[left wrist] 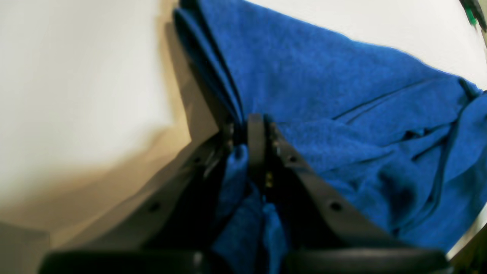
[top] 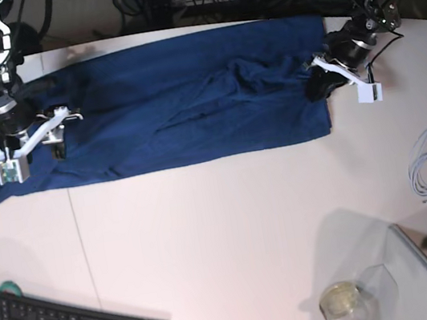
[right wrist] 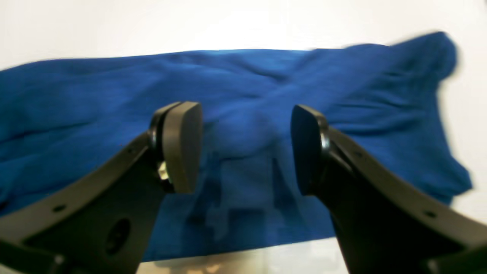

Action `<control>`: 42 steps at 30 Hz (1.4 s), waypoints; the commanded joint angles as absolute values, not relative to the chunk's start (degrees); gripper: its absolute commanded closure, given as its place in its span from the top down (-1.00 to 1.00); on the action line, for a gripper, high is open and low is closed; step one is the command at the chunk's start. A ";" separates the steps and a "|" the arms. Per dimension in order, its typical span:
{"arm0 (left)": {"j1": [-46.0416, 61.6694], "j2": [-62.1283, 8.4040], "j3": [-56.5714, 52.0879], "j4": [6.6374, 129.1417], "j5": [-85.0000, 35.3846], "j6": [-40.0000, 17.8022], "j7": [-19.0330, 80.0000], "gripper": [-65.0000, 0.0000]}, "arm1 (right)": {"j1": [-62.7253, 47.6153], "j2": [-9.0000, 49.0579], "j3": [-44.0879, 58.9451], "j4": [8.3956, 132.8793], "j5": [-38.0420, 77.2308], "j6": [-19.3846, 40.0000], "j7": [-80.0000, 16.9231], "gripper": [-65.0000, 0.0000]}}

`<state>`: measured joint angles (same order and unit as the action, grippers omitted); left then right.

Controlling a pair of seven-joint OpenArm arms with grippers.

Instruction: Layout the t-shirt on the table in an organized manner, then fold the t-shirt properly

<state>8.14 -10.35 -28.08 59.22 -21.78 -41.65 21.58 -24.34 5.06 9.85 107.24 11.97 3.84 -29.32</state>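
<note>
- My left gripper (left wrist: 251, 133) is clamped on a bunched edge of the t-shirt (top: 181, 108); in the left wrist view cloth runs between the closed jaws and spills out ahead and to the right of them.
- My right gripper (right wrist: 245, 146) hangs with its jaws wide apart and nothing between them, the shirt lying just beneath and beyond the fingertips.
- The shirt lies as a long band across the far side of the worktop (top: 225, 231), stretched between my two grippers, with a wrinkled ridge near its middle.
- I judge the step to be the layout: the cloth is not yet flat enough to fold.
- To do it well, I'd bring the right gripper down onto the edge under it and pinch only the hem layers, not a deep bundle.
- Then I'd pull both grippers apart evenly, keeping the cloth low so the ridge smooths rather than lifts.
- Risk: the left pinch looks bunched, so a hard tug may twist that end.
</note>
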 commanded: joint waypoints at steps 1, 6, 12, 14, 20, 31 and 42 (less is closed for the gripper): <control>8.13 -12.44 -28.44 59.82 -20.26 -40.00 22.37 -1.00 | -24.13 5.32 10.68 108.18 12.26 3.82 -27.91 0.08; 8.84 -15.25 -28.53 63.69 -20.26 -40.00 22.37 -1.00 | -24.48 5.32 12.70 108.18 12.26 3.82 -27.91 0.08; 12.09 -15.60 -33.36 70.90 -19.74 -40.00 22.55 -1.00 | -24.48 5.32 12.97 108.18 12.26 3.82 -27.91 0.08; 13.76 -15.52 -34.24 74.42 -19.74 -40.00 22.55 -1.00 | -24.48 5.32 12.97 108.18 12.26 3.82 -27.91 0.08; 20.88 -14.55 -31.69 85.76 -19.74 -40.00 22.55 -1.00 | -24.48 5.32 12.97 108.18 12.26 3.82 -27.91 0.08; 27.74 -14.29 -18.95 98.86 -19.74 -37.76 22.55 -1.00 | -24.48 5.32 12.97 108.18 12.26 3.82 -27.91 0.08; 23.87 -14.20 -0.92 99.03 -20.35 -27.12 22.55 -1.00 | -24.48 5.32 12.97 108.18 12.26 3.82 -27.91 0.08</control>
<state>23.70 -13.72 -0.67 98.32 -19.59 -26.89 23.92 -24.64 4.82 12.75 107.24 12.01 3.84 -29.30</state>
